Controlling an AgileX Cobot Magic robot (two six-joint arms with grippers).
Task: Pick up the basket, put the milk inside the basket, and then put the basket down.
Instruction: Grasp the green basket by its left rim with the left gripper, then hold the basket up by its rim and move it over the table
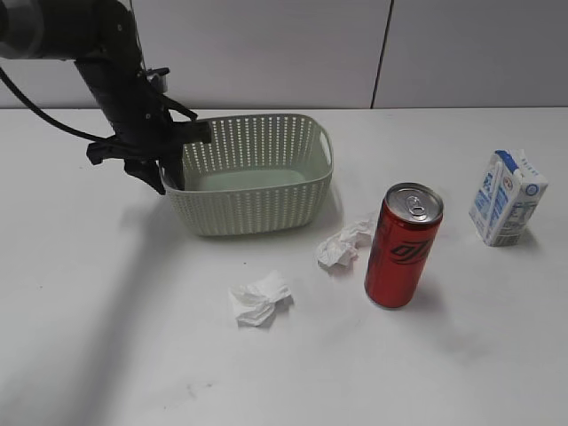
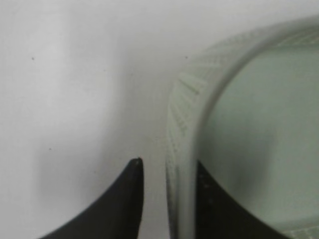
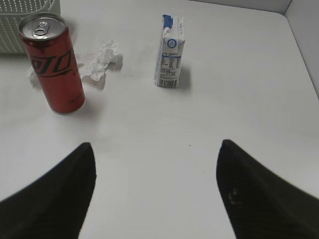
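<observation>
The pale sage-green slotted plastic basket (image 1: 253,173) sits on the white bench (image 1: 106,337), long axis running left-right, mouth upward. It looks light and fairly stiff, best held by its rim. The left gripper (image 2: 167,199) straddles the basket's left wall, jaws spread either side, not yet pinching. The small white-and-blue milk carton (image 1: 507,197) stands upright well right of the basket; the right gripper (image 3: 154,194) hovers with jaws spread wide

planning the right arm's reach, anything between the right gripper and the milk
Nothing: in the right wrist view, bare table runs from the open right gripper to the milk.
</observation>
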